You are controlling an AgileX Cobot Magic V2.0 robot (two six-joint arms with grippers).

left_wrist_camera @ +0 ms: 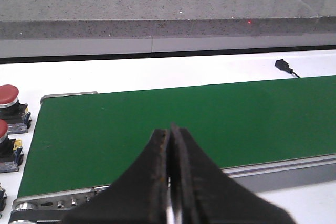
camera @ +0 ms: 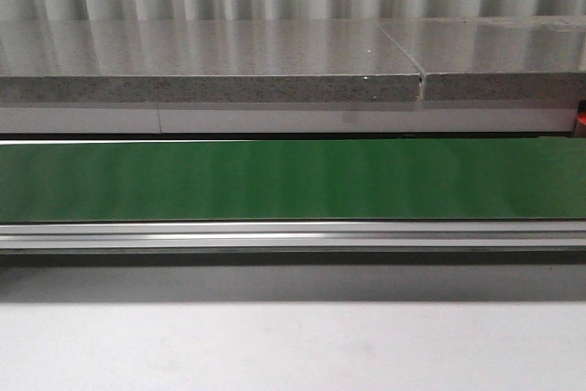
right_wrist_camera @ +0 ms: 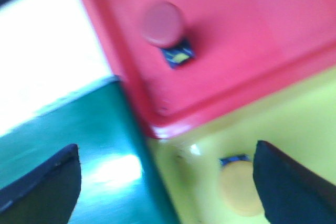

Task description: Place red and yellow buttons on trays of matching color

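1. Currently the right claw [right_wrist_camera: 165, 182] is hanging spread wide and empty over the seam where the red tray [right_wrist_camera: 252, 51] is meeting the yellow tray [right_wrist_camera: 294, 124]; risk is it dropping onto a rim.
2. Left claw [left_wrist_camera: 170, 129] is sitting pressed together, gripping nothing, above the green conveyor belt [left_wrist_camera: 157, 124]; it needs opening before any pick.
3. Two red buttons [left_wrist_camera: 8, 95] are waiting beside the belt end.
4. Red button [right_wrist_camera: 163, 23] is resting in the red tray, yellow button [right_wrist_camera: 239, 187] in the yellow: glossy plastic trays, round domed caps on blocky bases.

no readable text, labels or numbers anywhere
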